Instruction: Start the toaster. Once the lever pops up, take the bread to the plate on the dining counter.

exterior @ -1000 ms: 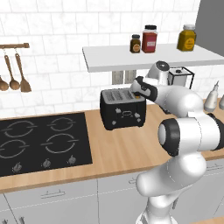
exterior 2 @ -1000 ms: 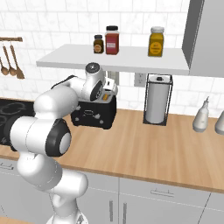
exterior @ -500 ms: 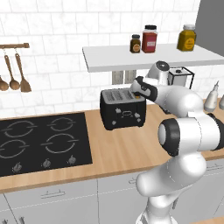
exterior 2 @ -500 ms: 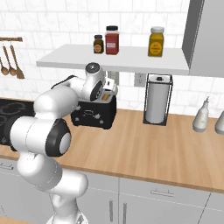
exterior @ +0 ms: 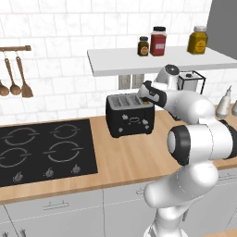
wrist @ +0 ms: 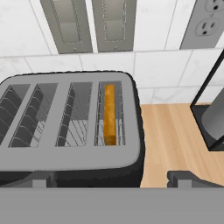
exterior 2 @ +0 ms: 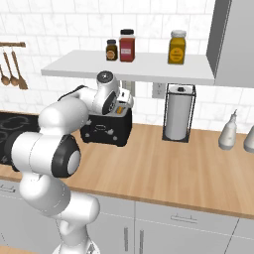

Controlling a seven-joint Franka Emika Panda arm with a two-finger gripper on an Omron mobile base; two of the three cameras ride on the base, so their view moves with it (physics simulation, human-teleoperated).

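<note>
The wooden surface (exterior: 125, 157) runs along a wall of white tiles, with grey cabinet fronts below it. A black four-ring hob (exterior: 44, 150) is set into it at the left, and above the hob a wooden rail (exterior: 14, 48) carries hanging wooden spoons and a spatula. A white shelf (exterior 2: 129, 67) is fixed to the wall and holds three jars: a small dark one (exterior 2: 111, 49), a red one (exterior 2: 127, 45) and a yellow one (exterior 2: 176, 47). A grey cabinet side rises at the far right of the shelf.

The toaster (exterior: 129, 115) stands on the surface near the wall, just beside the hob's right edge and below the shelf. In the hand view its grey top (wrist: 65, 122) shows four slots, and the bread (wrist: 109, 113) sits edge-up in the rightmost slot, its tan crust showing. Grey switch plates and a socket (wrist: 205, 22) are on the wall behind it.

To the toaster's right stands a paper towel roll in a black wire holder (exterior 2: 178, 113), and further right are two pale bottles (exterior 2: 228, 131).

The tool (exterior: 147, 94) hovers just above the right end of the toaster, its fingers (wrist: 181, 178) spread fully wide and holding nothing.
</note>
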